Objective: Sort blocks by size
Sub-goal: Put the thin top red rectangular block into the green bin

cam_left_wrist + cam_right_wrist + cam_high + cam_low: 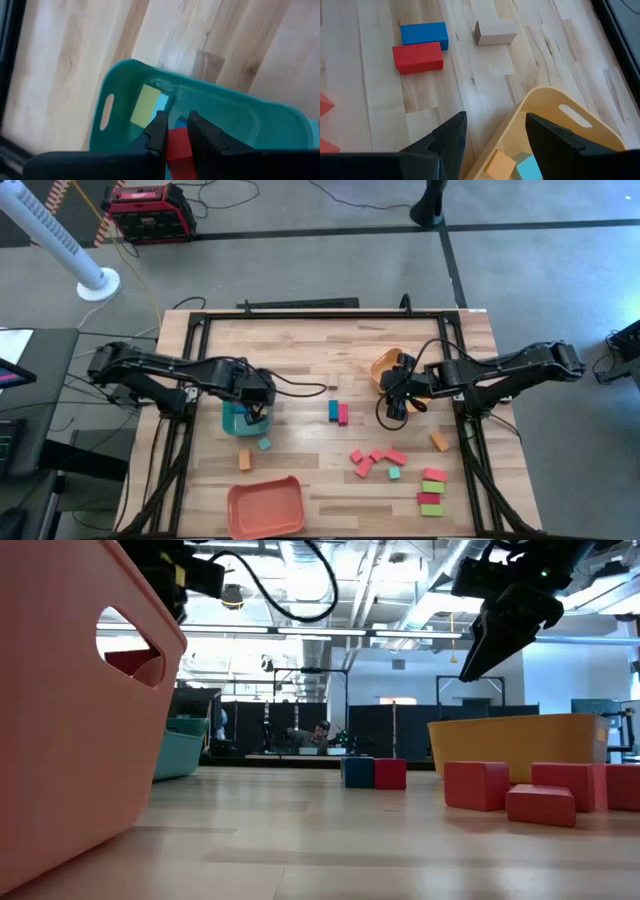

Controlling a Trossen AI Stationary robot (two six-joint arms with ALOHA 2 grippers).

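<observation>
Salmon tray (70, 720) nearest; teal tray (210, 107) holds yellow-green block (145, 105).

From above, my left gripper (256, 412) hangs over the teal plastic tray (237, 423) at the left of the pale wooden table (300, 345), and my right gripper (397, 402) hangs just beside the yellow-orange plastic tray (383, 363). A blue wooden block (333, 410) and a pinkish-red wooden block (343, 414) lie touching, side by side, mid-table. A salmon-red plastic tray (265, 507) sits at the near edge, with more small red, green and orange blocks (378, 462) scattered to its right.
</observation>
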